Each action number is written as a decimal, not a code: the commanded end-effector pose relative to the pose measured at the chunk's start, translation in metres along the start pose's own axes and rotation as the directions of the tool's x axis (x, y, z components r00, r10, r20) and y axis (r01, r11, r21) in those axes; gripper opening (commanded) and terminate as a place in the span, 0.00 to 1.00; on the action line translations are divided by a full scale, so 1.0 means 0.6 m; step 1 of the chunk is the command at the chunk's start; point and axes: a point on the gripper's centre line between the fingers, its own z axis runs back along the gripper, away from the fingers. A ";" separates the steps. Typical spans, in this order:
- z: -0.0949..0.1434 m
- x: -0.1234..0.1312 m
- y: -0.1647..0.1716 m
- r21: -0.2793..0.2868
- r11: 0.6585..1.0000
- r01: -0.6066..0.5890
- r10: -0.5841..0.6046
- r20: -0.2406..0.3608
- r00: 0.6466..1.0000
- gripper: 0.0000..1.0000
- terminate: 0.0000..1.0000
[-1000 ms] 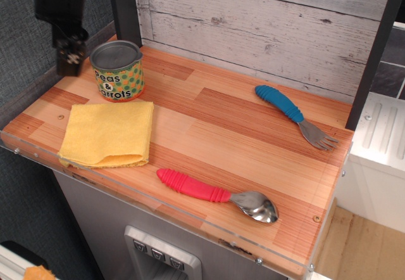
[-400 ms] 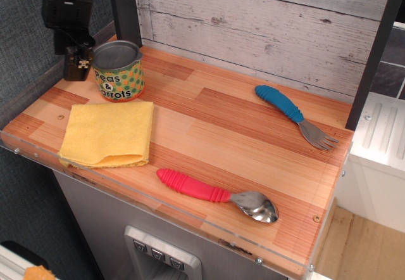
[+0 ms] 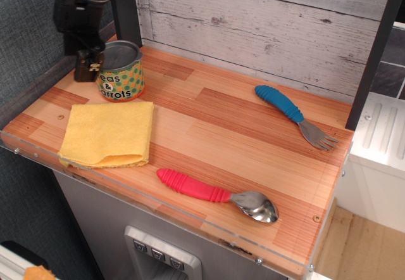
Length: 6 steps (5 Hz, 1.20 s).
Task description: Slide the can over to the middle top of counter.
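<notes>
The can point(image 3: 121, 72), with a grey lid and a yellow-green dotted "Peas & Carrots" label, stands upright at the back left corner of the wood-plank counter point(image 3: 215, 128). My black gripper point(image 3: 88, 66) hangs low right against the can's left side, covering the first letters of the label. I cannot tell if its fingers are open or shut. Nothing is held between them.
A folded yellow cloth point(image 3: 109, 133) lies just in front of the can. A blue-handled fork point(image 3: 295, 116) lies at the back right, a red-handled spoon point(image 3: 216, 194) near the front edge. The white-grey plank wall point(image 3: 266, 26) rises behind, with a dark post point(image 3: 125, 7) at the left.
My gripper has moved right and slightly down, from left of the can to its left side. The can stands in the same place.
</notes>
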 end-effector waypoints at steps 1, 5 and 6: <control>0.029 -0.033 0.019 -0.059 0.998 0.037 -0.039 -0.036 0.999 1.00 0.00; 0.051 -0.074 0.037 -0.097 0.968 0.229 -0.237 -0.081 0.968 1.00 0.00; 0.055 -0.086 0.043 -0.109 0.962 0.251 -0.261 -0.086 0.962 1.00 0.00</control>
